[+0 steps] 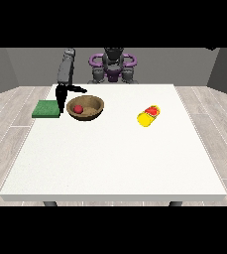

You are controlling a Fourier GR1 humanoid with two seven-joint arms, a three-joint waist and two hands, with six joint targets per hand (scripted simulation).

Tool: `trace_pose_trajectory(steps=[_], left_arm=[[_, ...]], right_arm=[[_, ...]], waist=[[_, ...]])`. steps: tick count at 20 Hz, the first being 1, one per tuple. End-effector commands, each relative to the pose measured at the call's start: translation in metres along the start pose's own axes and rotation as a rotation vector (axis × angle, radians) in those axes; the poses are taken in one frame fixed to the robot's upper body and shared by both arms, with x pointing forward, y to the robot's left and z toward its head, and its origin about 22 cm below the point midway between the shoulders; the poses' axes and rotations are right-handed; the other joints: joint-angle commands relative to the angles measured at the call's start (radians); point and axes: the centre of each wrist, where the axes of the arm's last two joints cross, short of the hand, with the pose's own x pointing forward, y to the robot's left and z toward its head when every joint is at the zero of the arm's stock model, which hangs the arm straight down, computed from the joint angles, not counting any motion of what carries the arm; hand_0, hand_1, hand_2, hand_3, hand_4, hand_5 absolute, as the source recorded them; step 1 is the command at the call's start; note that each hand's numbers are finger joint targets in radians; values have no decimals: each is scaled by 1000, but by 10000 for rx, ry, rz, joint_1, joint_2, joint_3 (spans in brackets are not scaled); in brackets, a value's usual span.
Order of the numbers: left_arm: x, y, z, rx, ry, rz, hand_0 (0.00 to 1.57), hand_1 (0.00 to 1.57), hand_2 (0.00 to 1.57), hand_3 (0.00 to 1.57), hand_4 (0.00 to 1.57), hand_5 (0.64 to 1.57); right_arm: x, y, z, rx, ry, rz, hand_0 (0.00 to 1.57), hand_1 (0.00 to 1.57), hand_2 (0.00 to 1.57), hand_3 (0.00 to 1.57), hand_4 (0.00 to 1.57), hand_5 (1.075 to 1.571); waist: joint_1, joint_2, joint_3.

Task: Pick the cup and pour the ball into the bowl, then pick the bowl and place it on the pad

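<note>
Bench (115, 158) fills most of the front view, a broad white top with the robot (113, 67) small behind its far edge. On the far part of the bench, towards the view's left, lies the flat green pad (46, 109), square to the bench edge. Just beside it, nearer the middle, stands the brown wooden bowl (86, 110), upright and close to the pad (whether their edges touch cannot be told). Well apart from both, towards the view's right, the yellow cup (148, 116) lies on its side on the bench, with red showing at its upper end, though it is not clear what that red part is. Inside the bowl, on its left half, rests the small red ball (78, 108). The arm at the view's left comes down from the shoulder as a grey segment, and its black hand (62, 96) hangs in the gap between pad and bowl, right at the bowl's left rim. One dark finger or thumb sticks out sideways over the bowl's far rim, while the rest of the hand points down towards the bench; whether it has hold of the rim cannot be told from here. Only this one hand shows over the bench.
</note>
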Motion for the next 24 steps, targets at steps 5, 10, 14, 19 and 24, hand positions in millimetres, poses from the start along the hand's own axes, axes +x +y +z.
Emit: trace_pose_trajectory(steps=[5,10,14,19,24], left_arm=[[50,9,2,-493,-691,116,0,0,0,0,106,1568],[50,-20,-6,-738,-641,224,0,0,0,0,54,1568],[75,-4,-2,-455,-1140,100,0,0,0,0,0,1568],[81,-14,-2,-878,-1653,289,0,0,0,0,0,1570],[81,-20,-7,-1163,-1224,518,0,0,0,0,0,1571]], right_arm=[[1,-37,-5,-316,-278,-584,0,0,0,0,0,1569],[-32,-15,11,-671,-39,-803,0,0,0,0,0,1568],[-20,7,-8,-407,-399,-777,0,0,0,0,0,1567],[-58,-11,32,-1307,1745,-2102,1278,1278,1025,604,944,1431],[-51,-35,36,-1686,2098,58,1571,1571,1571,1400,990,1571]], waist=[[332,744,2],[688,824,8],[516,1195,0],[798,1816,8],[1102,1546,-13]])
